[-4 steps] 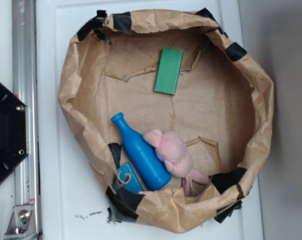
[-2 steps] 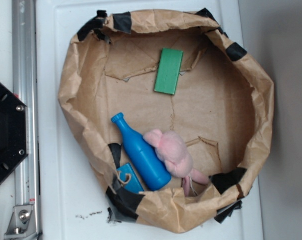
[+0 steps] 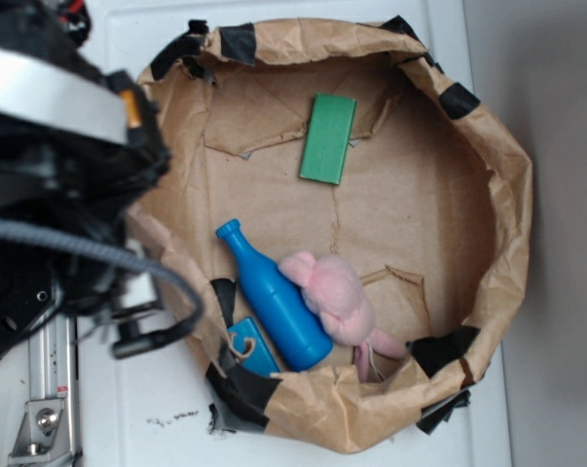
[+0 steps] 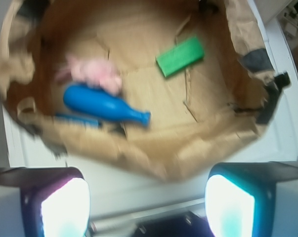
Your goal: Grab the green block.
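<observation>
While the arm hangs over the left rim: gripper point(image 4: 148, 207) fingers spread wide apart, holding nothing — glossy pads glowing pale.
Green block point(image 3: 327, 138): flat, matte rectangle lying on the crumpled floor toward the far side, touching nothing.
Paper bag point(image 3: 507, 195): brown, creased, rolled down into a round wall, patched with black tape.
Blue bottle point(image 3: 272, 297): smooth plastic, lying slantwise against the pink plush toy point(image 3: 334, 297) — soft, fuzzy.

A taped paper bag point(image 3: 512, 224) sits open on the white desk point(image 3: 142, 399). Inside, near its front left, a blue bottle point(image 3: 274, 300) touches a pink plush point(image 3: 334, 297); a small blue piece point(image 3: 250, 348) lies just beside the bottle.
</observation>
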Robot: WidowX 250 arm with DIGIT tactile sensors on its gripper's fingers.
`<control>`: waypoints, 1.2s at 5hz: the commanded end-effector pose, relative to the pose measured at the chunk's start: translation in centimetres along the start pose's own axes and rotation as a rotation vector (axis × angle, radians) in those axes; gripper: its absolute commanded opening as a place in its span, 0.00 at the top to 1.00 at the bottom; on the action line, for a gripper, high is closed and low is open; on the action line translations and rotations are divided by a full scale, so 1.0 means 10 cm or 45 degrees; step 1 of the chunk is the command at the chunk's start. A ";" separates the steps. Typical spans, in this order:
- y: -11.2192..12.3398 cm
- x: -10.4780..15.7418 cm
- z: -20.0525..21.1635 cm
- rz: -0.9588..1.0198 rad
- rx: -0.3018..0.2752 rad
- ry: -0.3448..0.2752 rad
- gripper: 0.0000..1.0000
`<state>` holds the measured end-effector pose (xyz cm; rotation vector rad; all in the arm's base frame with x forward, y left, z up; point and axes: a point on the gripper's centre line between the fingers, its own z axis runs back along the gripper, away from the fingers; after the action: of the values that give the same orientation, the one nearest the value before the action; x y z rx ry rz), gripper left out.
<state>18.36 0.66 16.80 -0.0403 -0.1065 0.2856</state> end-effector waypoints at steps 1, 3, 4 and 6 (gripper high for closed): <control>0.15 0.50 -0.43 0.642 0.066 0.014 0.00; 0.36 0.63 -0.89 0.987 0.103 -0.069 0.00; 0.49 0.73 -0.98 0.985 0.099 -0.137 0.00; 0.67 0.96 -1.18 1.015 0.111 -0.118 0.00</control>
<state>26.82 7.66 4.31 0.0326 -0.1063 1.0511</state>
